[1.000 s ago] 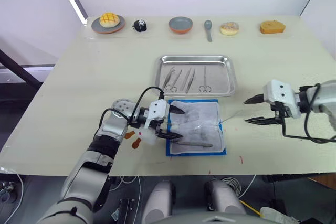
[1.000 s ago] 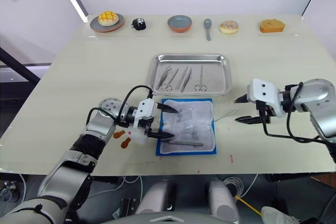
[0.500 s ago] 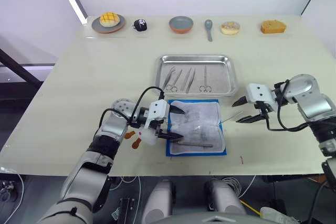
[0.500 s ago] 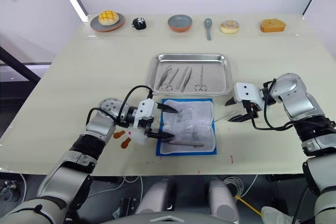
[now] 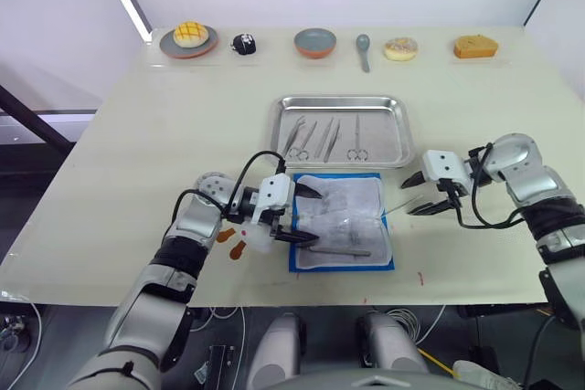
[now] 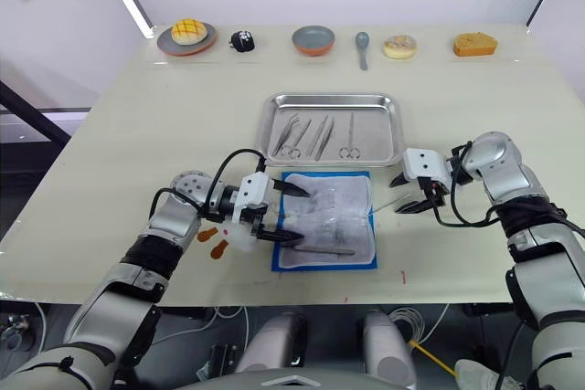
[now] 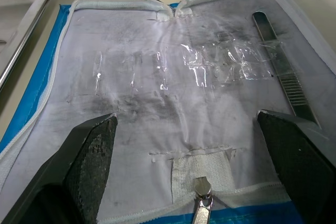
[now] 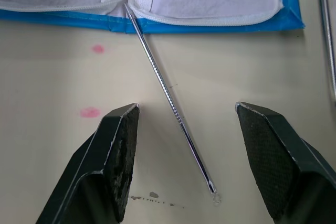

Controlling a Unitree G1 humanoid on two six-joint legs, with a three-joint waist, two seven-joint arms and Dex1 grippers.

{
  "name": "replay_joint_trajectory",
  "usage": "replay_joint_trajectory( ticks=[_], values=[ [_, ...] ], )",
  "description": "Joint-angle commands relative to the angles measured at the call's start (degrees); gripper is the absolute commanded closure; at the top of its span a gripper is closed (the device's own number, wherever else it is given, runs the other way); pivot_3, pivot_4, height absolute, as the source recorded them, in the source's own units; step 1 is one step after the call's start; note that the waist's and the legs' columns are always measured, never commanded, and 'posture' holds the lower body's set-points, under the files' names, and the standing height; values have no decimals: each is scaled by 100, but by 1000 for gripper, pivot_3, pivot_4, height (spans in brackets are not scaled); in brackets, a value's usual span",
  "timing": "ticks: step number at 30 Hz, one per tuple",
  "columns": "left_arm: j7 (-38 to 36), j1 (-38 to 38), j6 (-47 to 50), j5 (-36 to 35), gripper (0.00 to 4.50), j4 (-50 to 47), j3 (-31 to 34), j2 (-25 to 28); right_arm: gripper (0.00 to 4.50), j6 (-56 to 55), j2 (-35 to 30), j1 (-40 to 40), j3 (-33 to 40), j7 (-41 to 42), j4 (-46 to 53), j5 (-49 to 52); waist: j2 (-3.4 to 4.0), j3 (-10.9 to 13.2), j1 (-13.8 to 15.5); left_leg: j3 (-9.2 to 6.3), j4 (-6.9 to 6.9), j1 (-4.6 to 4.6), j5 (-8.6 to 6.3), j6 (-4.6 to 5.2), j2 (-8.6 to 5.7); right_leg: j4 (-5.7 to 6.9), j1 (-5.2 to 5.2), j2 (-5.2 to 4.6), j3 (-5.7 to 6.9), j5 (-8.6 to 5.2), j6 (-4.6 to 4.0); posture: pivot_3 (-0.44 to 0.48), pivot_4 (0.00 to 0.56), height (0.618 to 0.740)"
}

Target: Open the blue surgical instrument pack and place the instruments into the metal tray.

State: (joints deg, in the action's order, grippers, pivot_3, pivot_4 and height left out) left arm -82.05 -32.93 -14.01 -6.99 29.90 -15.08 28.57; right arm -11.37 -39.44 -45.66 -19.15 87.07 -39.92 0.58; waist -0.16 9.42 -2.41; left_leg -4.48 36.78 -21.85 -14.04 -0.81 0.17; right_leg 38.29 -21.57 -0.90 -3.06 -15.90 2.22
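Observation:
The blue surgical instrument pack [image 5: 352,200] lies open on the table, whitish lining up, just in front of the metal tray [image 5: 384,148]. Several instruments [image 5: 320,137] rest in the tray. One flat tweezers [image 7: 283,72] remains on the lining near the pack's front edge. A thin metal probe [image 8: 168,98] sticks out of the pack's right edge onto the table. My left gripper [image 5: 313,216] is open over the pack's left edge, holding nothing. My right gripper [image 5: 409,196] is open low over the table, its fingers on either side of the probe.
Along the far edge stand a plate with a bun [image 5: 188,39], a small black object [image 5: 243,42], a bowl [image 5: 314,42], a grey spoon [image 5: 363,50], a donut [image 5: 399,48] and a cake piece [image 5: 473,47]. Orange marks [image 5: 233,244] lie by my left wrist.
My right gripper has moved left from the table's right side to the probe beside the pack, staying open. The left gripper and the pack have not moved.

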Motion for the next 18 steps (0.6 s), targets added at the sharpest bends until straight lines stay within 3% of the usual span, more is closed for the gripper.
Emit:
replay_joint_trajectory(
  ticks=[1, 2, 3, 4, 8, 18],
  values=[
    [30, 202, 90, 199, 0, 122, -133, 64, 1945, -212, 27, -21, 139, -84, -176, -53, 0, 0, 0, 0, 0, 1, 0, 0, 0, 2, 0, 0, 0, 0, 0, 0, 150, 740],
    [33, 204, 91, 198, 0, 118, -133, 64, 2059, -252, 34, -10, 136, -95, -213, -66, 0, 0, -8, 0, 1, 3, 0, 0, 0, 3, 0, 0, 0, 0, 0, 0, 150, 740],
    [38, 211, 97, 195, 0, 103, -132, 67, 2795, -313, 24, 73, 127, -118, -226, -87, 0, 0, -8, 4, 4, 7, 0, 0, -1, 12, 1, 1, -5, 0, 0, 0, 150, 740],
    [42, 218, 102, 191, 0, 91, -131, 72, 2951, -349, 8, 154, 121, -119, -213, -95, -1, 0, -8, 5, 6, 8, 0, 0, -1, 14, 1, 1, -6, 0, 0, 0, 150, 740],
    [52, 245, 120, 179, 0, 50, -130, 98, 4425, -430, -35, 379, 162, -120, -81, -92, -6, -8, -9, 5, 17, 11, 0, 0, 0, 25, 2, 1, -7, -1, 0, 0, 150, 740],
    [82, 258, 139, 175, 0, 26, -145, 71, 4425, 168, -381, 1115, 462, -140, 1096, 162, -6, -8, 12, 0, 18, 6, 0, 0, 0, 30, 1, 0, -7, -2, 0, 0, 150, 740]
  ],
)
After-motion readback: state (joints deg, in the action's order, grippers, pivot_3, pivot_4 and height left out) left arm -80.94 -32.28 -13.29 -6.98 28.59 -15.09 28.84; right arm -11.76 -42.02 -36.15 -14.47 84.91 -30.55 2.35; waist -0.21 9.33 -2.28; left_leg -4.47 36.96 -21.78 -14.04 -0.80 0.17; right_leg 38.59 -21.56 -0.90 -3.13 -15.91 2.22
